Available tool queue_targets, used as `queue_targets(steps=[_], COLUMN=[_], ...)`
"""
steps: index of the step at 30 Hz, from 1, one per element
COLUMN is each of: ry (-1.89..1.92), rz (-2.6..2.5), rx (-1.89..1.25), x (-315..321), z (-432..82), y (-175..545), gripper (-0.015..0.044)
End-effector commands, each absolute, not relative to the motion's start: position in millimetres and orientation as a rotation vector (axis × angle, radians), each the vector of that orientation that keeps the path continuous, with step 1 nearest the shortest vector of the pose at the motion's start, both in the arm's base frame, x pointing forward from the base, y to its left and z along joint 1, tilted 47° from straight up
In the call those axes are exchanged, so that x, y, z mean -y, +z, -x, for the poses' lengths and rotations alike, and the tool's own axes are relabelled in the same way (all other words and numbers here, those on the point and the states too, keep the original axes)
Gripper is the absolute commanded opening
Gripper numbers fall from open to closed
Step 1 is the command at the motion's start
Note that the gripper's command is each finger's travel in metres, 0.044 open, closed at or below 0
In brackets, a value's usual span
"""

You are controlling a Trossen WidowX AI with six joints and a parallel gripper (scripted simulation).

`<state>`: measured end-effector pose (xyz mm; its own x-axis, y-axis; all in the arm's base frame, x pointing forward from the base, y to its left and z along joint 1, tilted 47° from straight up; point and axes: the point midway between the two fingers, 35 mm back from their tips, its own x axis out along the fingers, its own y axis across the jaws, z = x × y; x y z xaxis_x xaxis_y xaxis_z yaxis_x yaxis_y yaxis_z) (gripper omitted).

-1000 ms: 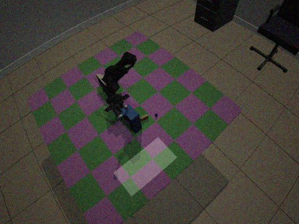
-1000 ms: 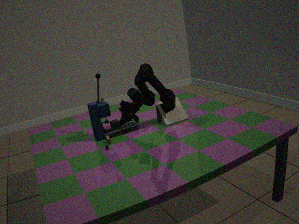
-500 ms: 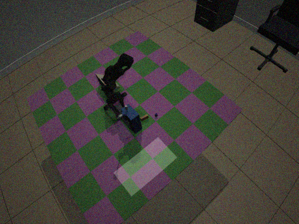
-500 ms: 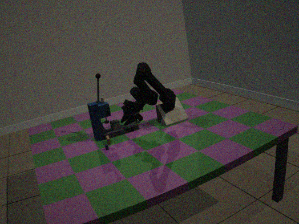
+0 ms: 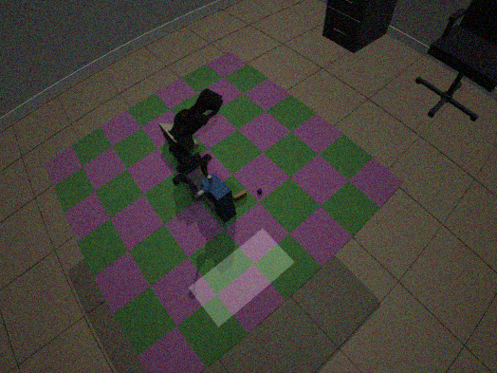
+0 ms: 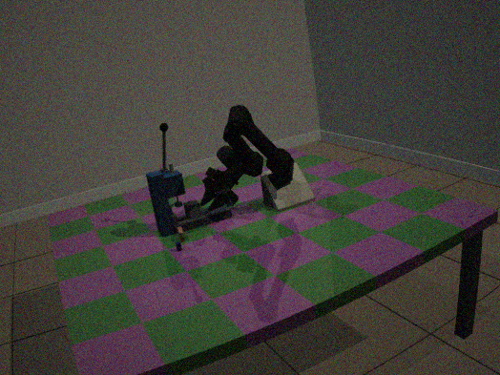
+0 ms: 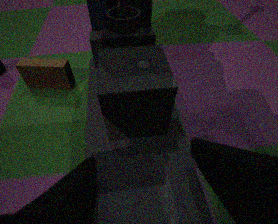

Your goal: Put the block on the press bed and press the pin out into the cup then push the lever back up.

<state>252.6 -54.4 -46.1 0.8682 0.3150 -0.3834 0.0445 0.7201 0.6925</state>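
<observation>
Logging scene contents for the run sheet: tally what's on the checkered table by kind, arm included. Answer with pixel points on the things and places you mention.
Robot arm (image 5: 192, 117) (image 6: 258, 141): 1
Press (image 5: 219, 188) (image 6: 162, 203): 1
Block (image 7: 137, 107): 1
Small orange-brown bar (image 5: 240, 195) (image 7: 46, 74): 1
Small dark object (image 5: 259, 192) (image 6: 178, 247): 1
Total: 5

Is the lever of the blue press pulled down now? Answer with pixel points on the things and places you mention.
No, the lever (image 6: 164, 150) stands upright above the blue press (image 6: 158, 203) (image 5: 218, 190).
</observation>
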Motion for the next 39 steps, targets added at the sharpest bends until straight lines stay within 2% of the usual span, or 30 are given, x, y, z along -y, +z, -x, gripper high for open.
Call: queue_targets(steps=[1,39], ry=[0.136,0.125], rz=[-0.794,-0.813], rx=[-0.508,-0.503], x=[57.2,52.7], z=[-276.2,-287.4], y=[-43.9,-37.7], gripper=[0.0300,0.0300])
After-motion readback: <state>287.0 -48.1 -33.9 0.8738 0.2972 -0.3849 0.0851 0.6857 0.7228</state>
